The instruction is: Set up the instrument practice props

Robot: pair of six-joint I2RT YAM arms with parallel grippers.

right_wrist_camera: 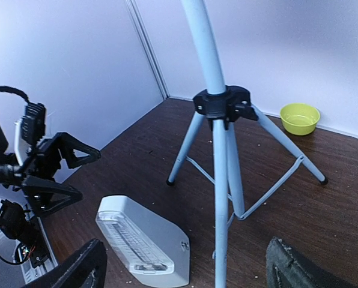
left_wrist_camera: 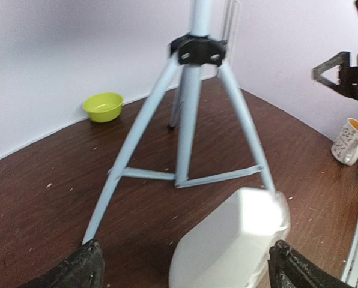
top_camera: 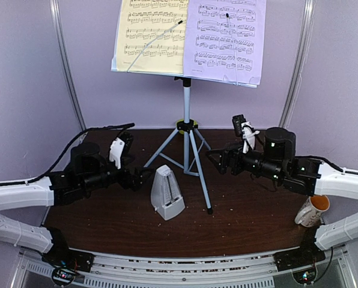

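Observation:
The music stand's light blue tripod stands at the table's middle back. Its desk holds the yellow sheet on the left and the lilac sheet on the right, which hide the white desk. The white pyramid metronome stands upright in front of the tripod. My left gripper is open just left of the metronome, which fills the space near the right finger in the left wrist view. My right gripper is open and empty, right of the tripod, facing a tripod leg.
A white mug with an orange inside stands at the front right by the right arm. A small green bowl sits by the back wall behind the tripod. The tripod's three spread legs and braces lie between the two grippers.

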